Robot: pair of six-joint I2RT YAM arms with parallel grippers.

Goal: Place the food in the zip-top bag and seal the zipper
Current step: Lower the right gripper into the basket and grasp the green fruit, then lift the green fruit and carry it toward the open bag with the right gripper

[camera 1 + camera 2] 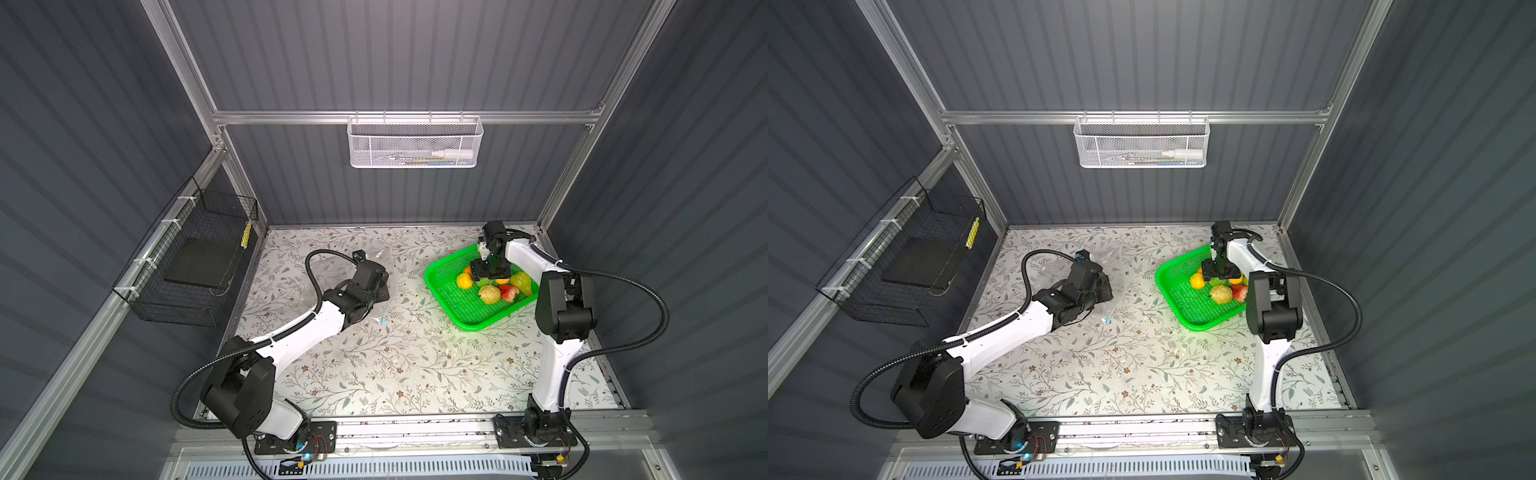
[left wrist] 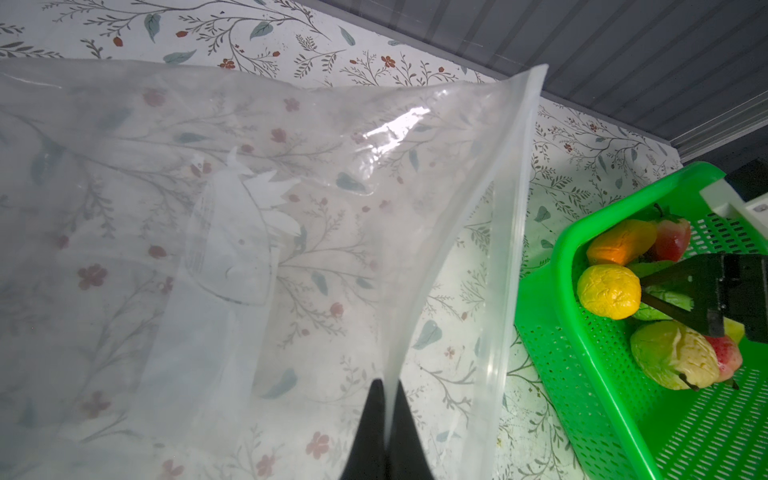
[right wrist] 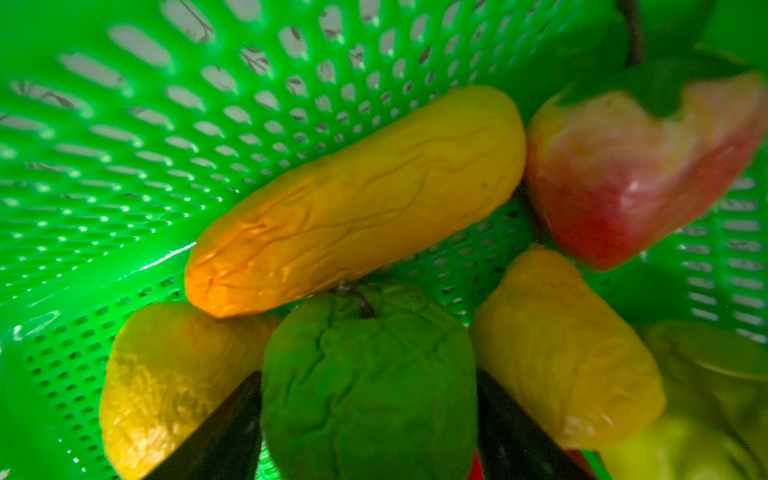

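in the basket (image 2: pixel 548 353), right fingers (image 3: pixel 224 432) straddle green fruit (image 3: pixel 365 382); left fingers (image 2: pixel 370 432) pinch bag (image 2: pixel 249 208).

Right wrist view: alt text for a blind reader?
The right tool straddles a wrinkled green fruit, a finger each side, inside a green perforated basket. Beyond it lie a long yellow-orange fruit and a red-and-yellow fruit; a bumpy yellow fruit sits outside one finger, a smoother yellow fruit outside the other.

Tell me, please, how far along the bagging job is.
Done: the left gripper is pinched shut on the zip-top bag's edge, holding it raised. In hand: the right gripper's fingers straddle the green fruit in the green basket, grip not yet sure. Left: the bag is empty, all food lies in the basket, and the zipper awaits sealing.
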